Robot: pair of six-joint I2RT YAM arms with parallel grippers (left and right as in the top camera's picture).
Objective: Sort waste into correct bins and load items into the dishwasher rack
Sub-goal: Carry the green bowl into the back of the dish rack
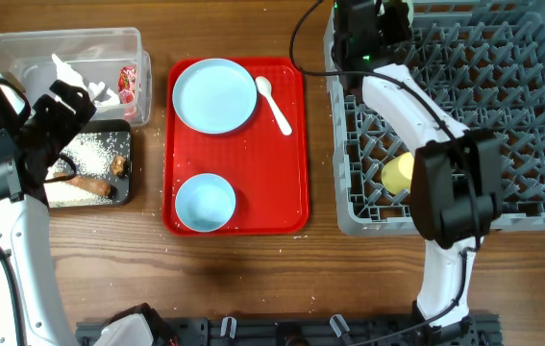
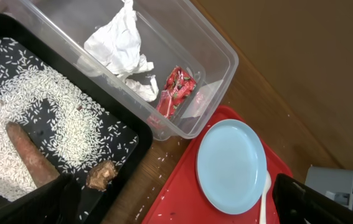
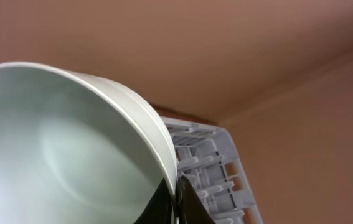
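My right claw (image 3: 175, 200) pinches the pale green bowl (image 3: 58, 149) by its rim above the dishwasher rack's (image 3: 208, 155) far-left corner, pegs straight below; my left claw (image 2: 185, 208), spread, hangs over the black tray (image 2: 140, 134).

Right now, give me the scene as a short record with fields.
clear tub: crumpled white scrap, red snack wrapper
black tray: rice crumbs, brown stick, brown lump
red tray: pale blue plate, white spoon, pale blue bowl
dishwasher rack: yellow cup inside
left gripper: open, above the black tray
right gripper: shut on pale green bowl at its rim, over a rack corner
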